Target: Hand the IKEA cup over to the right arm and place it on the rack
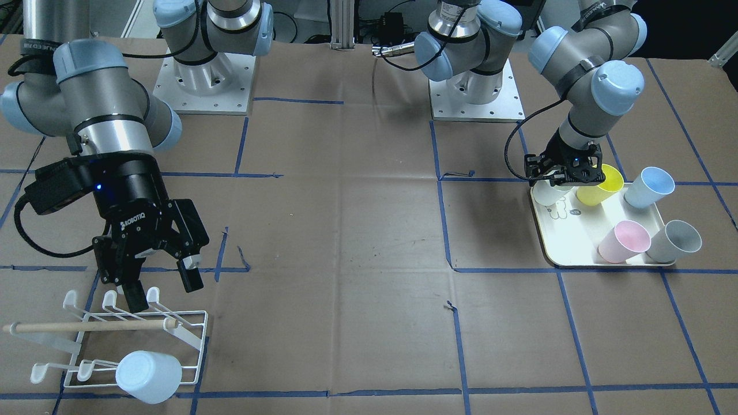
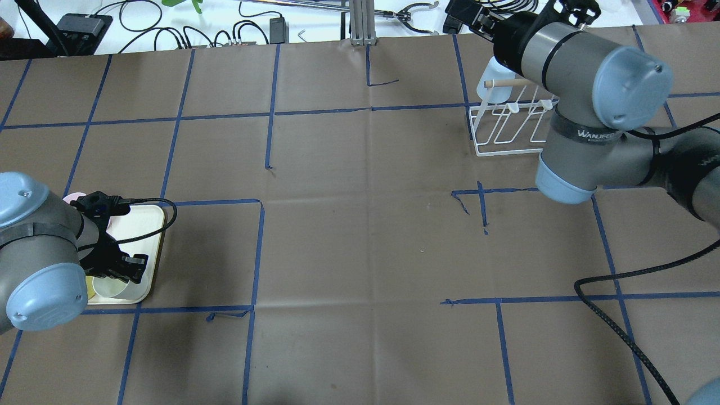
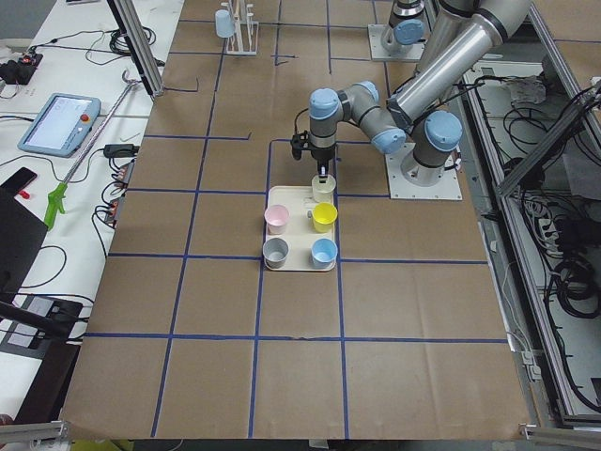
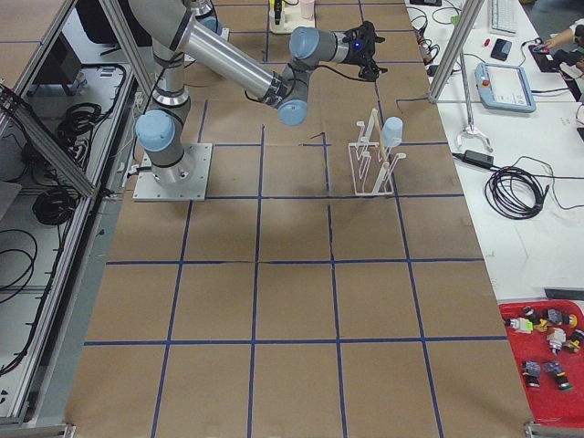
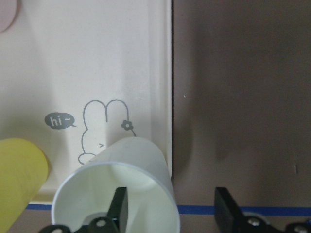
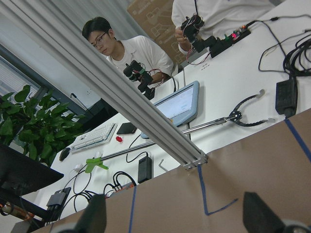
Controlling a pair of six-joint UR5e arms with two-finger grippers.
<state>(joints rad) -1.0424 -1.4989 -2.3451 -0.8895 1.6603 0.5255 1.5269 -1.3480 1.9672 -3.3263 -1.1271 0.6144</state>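
**Rim grasp on the white IKEA cup: hazards and surfaces**

The left tool is half open, closing, and grips nothing yet. One finger hangs inside the white IKEA cup, the other outside its wall. The cup stands mouth-up at the bottom of the left wrist view, in a corner of the cream tray and close against the raised rim.

Probable failures:
- The hold would be on one thin wall only, so the cup may pivot or slip when lifted.
- The outer finger sits near the tray rim and could catch it, dragging the tray.
- The yellow cup stands just beside and could be knocked.
- At the hand-over, a smooth tapered wall leaves the second tool little margin, so a drop is likely if release comes early.

The right tool, at the lower left of the front-facing view, is wide open and empty above the rack.

The cups look like smooth matte plastic, tapered and handleless. The tray is glossy, with a rabbit outline printed on it. The rack is thin white wire with round-tipped prongs, crossed by a pale wooden dowel. It already carries one pale blue cup, mouth down. The desk is covered in brown paper gridded with blue tape.
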